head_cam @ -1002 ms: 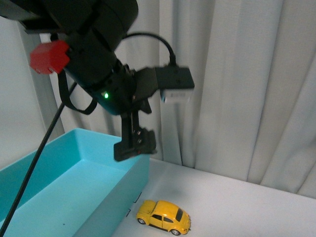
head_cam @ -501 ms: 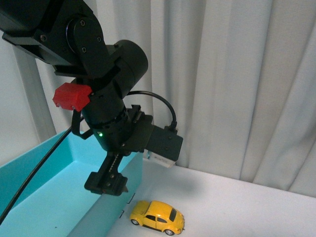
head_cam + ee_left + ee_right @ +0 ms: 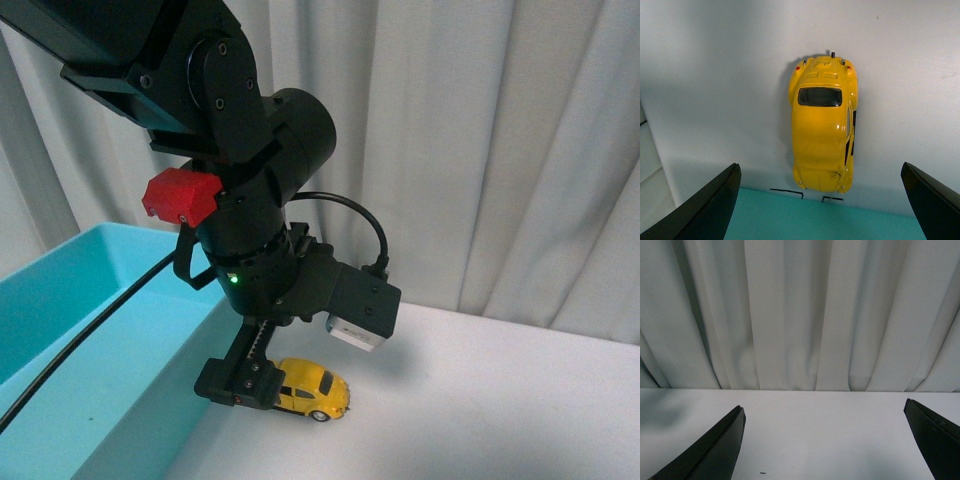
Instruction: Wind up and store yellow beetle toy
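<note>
The yellow beetle toy [image 3: 318, 390] stands on the white table [image 3: 500, 400], right beside the wall of a turquoise bin [image 3: 90, 340]. My left gripper [image 3: 245, 385] hangs low over the bin's edge, just beside the toy and partly covering it. In the left wrist view the yellow beetle toy [image 3: 824, 125] lies lengthwise between and ahead of the open left gripper [image 3: 820, 170], with both black fingers [image 3: 710, 210] wide apart and touching nothing. My right gripper [image 3: 823, 407] is open over bare table, holding nothing.
The bin's turquoise rim [image 3: 790, 217] runs just under the left jaws, with small black marks on the table at its edge. A pale curtain [image 3: 480, 140] hangs behind the table. A black cable [image 3: 90, 340] crosses over the bin.
The left arm has come down and to the right, from above the bin to beside the toy. The toy stays where it was on the table.
</note>
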### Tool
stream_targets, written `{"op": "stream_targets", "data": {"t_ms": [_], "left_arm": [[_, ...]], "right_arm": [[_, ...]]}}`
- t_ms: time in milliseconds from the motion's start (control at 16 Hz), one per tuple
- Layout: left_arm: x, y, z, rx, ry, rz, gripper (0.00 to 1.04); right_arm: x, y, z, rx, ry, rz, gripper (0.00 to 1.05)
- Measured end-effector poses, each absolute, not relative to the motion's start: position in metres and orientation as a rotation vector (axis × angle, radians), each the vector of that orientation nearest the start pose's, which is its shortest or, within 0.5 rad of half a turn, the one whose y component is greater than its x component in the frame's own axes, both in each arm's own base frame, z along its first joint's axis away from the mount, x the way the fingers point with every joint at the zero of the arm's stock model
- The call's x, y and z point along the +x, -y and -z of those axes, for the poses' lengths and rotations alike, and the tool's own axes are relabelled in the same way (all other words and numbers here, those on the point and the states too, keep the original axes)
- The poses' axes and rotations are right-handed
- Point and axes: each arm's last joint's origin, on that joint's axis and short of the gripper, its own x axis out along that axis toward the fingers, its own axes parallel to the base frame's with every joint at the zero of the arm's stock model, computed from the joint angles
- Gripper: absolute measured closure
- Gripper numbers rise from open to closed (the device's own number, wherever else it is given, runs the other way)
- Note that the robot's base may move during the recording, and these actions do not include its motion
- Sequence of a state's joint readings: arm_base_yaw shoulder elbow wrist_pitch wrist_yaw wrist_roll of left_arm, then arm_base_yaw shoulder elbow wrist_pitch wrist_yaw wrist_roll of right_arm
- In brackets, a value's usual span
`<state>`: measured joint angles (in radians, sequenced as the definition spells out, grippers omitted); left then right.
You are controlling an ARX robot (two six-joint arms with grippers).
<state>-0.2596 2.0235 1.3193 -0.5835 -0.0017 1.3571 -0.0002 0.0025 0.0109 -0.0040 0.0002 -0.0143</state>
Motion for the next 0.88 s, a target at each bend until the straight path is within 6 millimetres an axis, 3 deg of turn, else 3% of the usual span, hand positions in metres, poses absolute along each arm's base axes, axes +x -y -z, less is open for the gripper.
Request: {"op": "stream_targets", "data": {"t_ms": [313, 626, 877], "left_arm": [[0.385, 0.100, -0.110, 1.341, -1.025, 1.063, 0.07], [0.399, 0.109, -0.104, 1.244, -1.060, 1.027, 0.07], [0.401, 0.108, -0.095, 1.260, -1.070, 0.996, 0.07]], "right_arm": [[0.097, 0.000, -0.167, -0.014, 0.005, 0.000, 0.07], [0.097, 0.000, -0.167, -0.014, 0.005, 0.001, 0.07], [0.097, 0.000, -0.167, -0.014, 0.005, 0.000, 0.07]]}}
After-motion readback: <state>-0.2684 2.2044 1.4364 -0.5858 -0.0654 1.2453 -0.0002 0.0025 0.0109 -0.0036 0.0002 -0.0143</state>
